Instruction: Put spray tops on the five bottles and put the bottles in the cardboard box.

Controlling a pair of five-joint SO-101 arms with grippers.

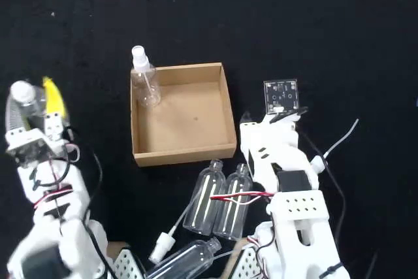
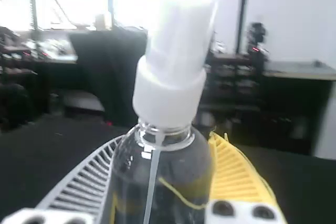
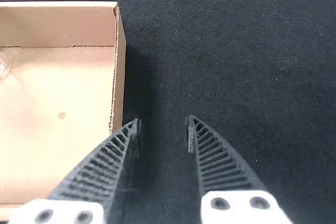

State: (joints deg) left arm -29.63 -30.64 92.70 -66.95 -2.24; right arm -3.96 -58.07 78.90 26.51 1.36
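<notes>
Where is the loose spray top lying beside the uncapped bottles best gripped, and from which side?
Probably the thick white head of the spray top, from straight above, with the fingers closing across it. It lies flat, and its thin dip tube looks too slender to hold.

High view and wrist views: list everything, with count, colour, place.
Brown cardboard box: one, table centre.
Clear plastic bottle with white spray top: one, box's far left corner.
Second capped clear bottle: one, in left gripper.
Uncapped clear bottles: three, lying before the box.
Loose white spray tops: two, by those bottles and right of the right arm.
Black table: one, underneath.
Left gripper: grey and yellow, holding that bottle.
Right gripper: dark, open, beside the box.
</notes>
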